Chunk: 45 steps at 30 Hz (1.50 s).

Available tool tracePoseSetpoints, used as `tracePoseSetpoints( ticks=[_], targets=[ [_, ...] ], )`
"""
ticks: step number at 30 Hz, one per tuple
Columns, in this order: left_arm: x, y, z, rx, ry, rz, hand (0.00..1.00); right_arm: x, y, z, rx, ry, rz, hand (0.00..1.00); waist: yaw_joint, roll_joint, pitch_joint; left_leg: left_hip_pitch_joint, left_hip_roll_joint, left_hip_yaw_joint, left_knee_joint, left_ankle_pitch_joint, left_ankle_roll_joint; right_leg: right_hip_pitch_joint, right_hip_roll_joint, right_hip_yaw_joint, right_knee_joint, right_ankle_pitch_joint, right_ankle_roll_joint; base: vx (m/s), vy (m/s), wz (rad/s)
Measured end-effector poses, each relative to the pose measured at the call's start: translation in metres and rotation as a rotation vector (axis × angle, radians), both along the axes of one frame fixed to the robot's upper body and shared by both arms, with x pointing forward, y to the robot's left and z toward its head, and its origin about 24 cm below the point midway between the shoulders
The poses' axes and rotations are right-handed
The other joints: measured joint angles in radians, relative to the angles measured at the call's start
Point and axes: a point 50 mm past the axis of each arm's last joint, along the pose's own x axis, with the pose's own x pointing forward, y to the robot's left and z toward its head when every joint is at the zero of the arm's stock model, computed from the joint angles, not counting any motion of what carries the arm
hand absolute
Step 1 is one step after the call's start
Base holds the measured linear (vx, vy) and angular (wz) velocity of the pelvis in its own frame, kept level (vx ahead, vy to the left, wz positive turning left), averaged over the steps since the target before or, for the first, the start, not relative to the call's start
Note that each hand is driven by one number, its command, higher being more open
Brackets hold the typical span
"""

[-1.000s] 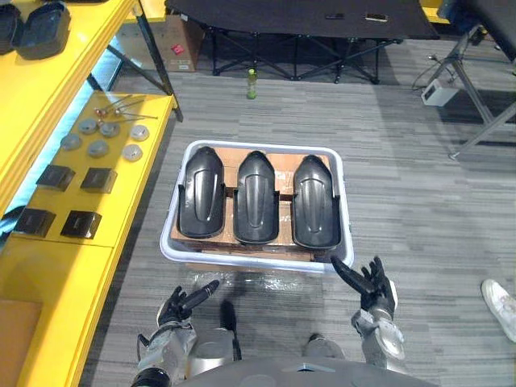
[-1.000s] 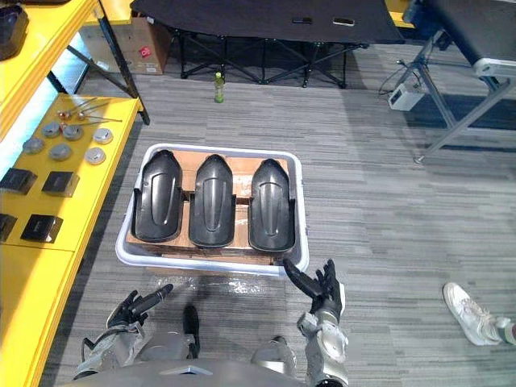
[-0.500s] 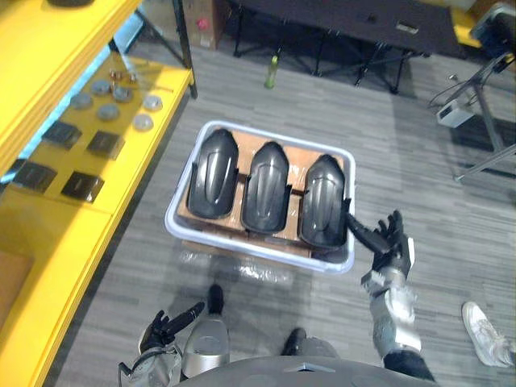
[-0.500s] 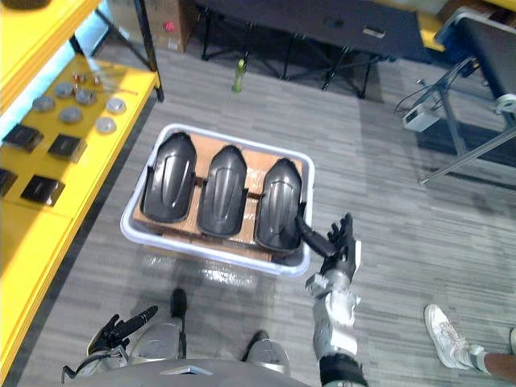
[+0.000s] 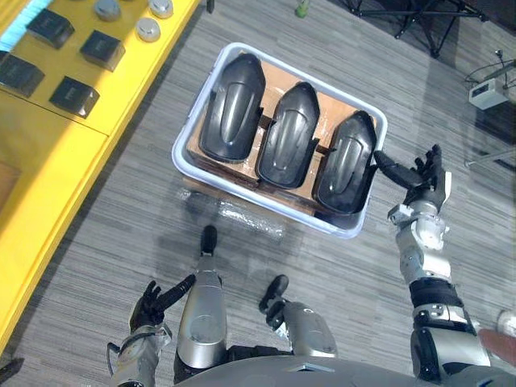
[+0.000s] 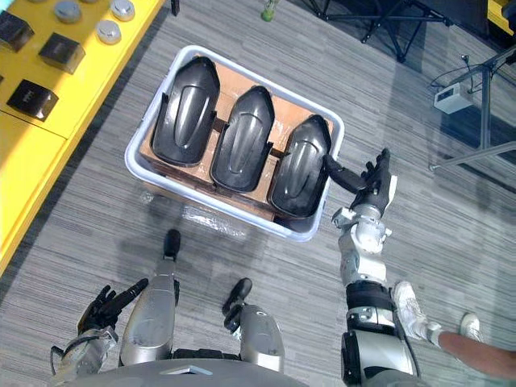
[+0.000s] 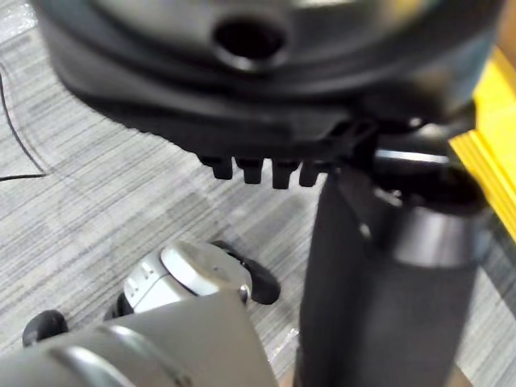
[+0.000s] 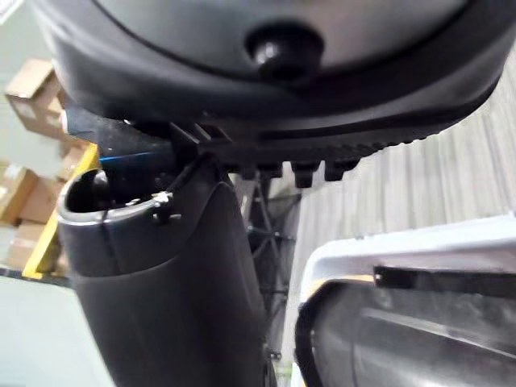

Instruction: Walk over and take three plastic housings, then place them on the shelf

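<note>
Three black plastic housings lie side by side on cardboard in a white bin (image 5: 187,129) on the floor: a left housing (image 5: 234,109), a middle housing (image 5: 290,135) and a right housing (image 5: 347,162). My right hand (image 5: 422,179) is open, fingers spread, just right of the bin; its thumb (image 6: 345,176) reaches to the rim beside the right housing (image 6: 300,166). That housing's edge (image 8: 419,330) appears past the thumb in the right wrist view. My left hand (image 5: 153,298) hangs low at the left, open and holding nothing.
A yellow shelf (image 5: 56,161) runs along the left, carrying dark square blocks (image 5: 74,95) and grey discs (image 5: 147,29). A folding table's black legs (image 6: 379,20) stand beyond the bin. A person's shoe (image 6: 411,306) is on the floor at the right.
The camera has tilted down and closer to the bin. My right hand has risen and extended to the bin's right rim. My left hand stays low.
</note>
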Motion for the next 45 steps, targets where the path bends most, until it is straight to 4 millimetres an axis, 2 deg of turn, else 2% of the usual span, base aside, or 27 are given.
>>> tracePoseSetpoints(
  ticks=[4,14,23,30,45],
  targets=[
    [0.005,0.001,0.004,0.007,-0.023,-0.010,1.00,0.008,-0.008,0.009,0.013,0.008,-0.005,1.00,0.001,0.003,0.018,-0.006,0.006,-0.002,0.017,-0.007,-0.001,-0.005,0.003,0.003,0.014,-0.005,-0.010,-0.01,-0.016,-0.01],
    [0.012,-0.004,0.004,0.004,-0.028,-0.031,1.00,0.008,-0.040,-0.001,0.038,0.150,-0.052,1.00,0.003,0.030,0.037,-0.022,0.005,-0.012,0.017,-0.005,0.000,-0.025,0.000,0.002,0.038,-0.010,-0.016,0.00,-0.020,0.01],
    [0.015,-0.010,0.002,-0.003,-0.027,-0.059,1.00,0.016,-0.066,0.016,0.029,0.198,-0.055,1.00,0.008,0.058,0.054,-0.028,0.004,-0.034,0.015,0.001,-0.007,-0.042,-0.005,-0.002,0.089,-0.044,-0.020,-0.01,-0.047,0.06],
    [0.018,-0.017,0.000,-0.027,-0.031,-0.086,1.00,0.021,-0.073,0.025,0.027,0.222,-0.039,1.00,0.027,0.084,0.062,-0.041,0.002,-0.046,0.013,0.012,-0.003,-0.064,-0.012,-0.007,0.123,-0.065,-0.019,-0.01,-0.048,0.05],
    [0.017,-0.019,-0.001,-0.040,-0.029,-0.098,1.00,0.029,-0.065,0.026,-0.149,0.358,0.155,1.00,0.030,0.087,0.062,-0.076,-0.010,-0.093,0.031,0.016,-0.007,-0.082,-0.021,-0.029,0.169,-0.101,-0.024,-0.01,-0.050,0.09]
  ],
)
